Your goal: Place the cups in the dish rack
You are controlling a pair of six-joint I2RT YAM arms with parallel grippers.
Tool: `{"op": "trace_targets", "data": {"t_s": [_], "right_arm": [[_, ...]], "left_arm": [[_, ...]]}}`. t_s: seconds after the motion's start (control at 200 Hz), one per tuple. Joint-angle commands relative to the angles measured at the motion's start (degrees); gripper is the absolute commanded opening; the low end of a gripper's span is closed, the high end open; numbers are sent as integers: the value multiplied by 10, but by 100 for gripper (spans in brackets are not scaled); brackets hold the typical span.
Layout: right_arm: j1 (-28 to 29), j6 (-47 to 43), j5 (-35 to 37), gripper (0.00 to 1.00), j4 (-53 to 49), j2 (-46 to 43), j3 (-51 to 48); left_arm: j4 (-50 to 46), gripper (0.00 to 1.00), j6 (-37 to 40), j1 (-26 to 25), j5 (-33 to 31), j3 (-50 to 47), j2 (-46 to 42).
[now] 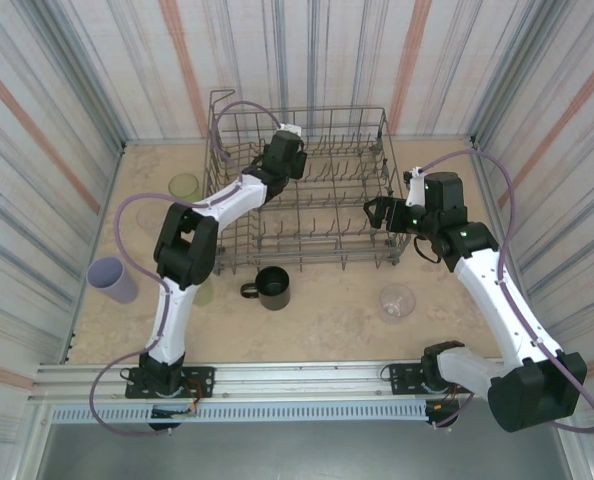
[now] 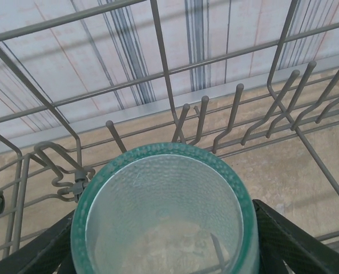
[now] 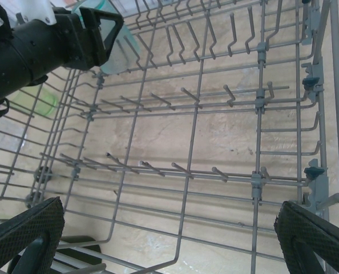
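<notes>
My left gripper (image 2: pixel 164 242) is shut on a teal cup (image 2: pixel 164 205), its dark fingers (image 2: pixel 298 242) pressed to both sides. It holds the cup inside the grey wire dish rack (image 1: pixel 307 195) near the back left corner, just above the tines; in the top view my left gripper (image 1: pixel 285 150) covers the cup. My right gripper (image 1: pixel 377 212) hangs open over the rack's right side with nothing between its fingers (image 3: pixel 318 240). On the table lie a black mug (image 1: pixel 272 288), a clear cup (image 1: pixel 397 302), a purple cup (image 1: pixel 112 278) and a green cup (image 1: pixel 185 187).
Another greenish cup (image 1: pixel 205 291) sits partly under my left arm's elbow. Striped walls close in the table at the back and both sides. Open sandy table surface (image 1: pixel 327 320) lies in front of the rack.
</notes>
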Motion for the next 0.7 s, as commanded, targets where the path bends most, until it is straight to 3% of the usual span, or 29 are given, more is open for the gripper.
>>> {"op": "trace_targets", "data": {"t_s": [0.0, 0.195, 0.631, 0.696], "right_arm": [[-5, -5, 6, 99, -6, -8, -2], [-5, -4, 9, 99, -6, -11, -5], [-4, 1, 7, 99, -9, -19, -5], [-4, 0, 10, 99, -11, -23, -6]], "left_arm": [[2, 0, 38, -2, -50, -24, 21], [23, 0, 79, -10, -82, -37, 24], [19, 0, -36, -6, -80, -76, 21], [17, 16, -40, -6, -79, -76, 16]]}}
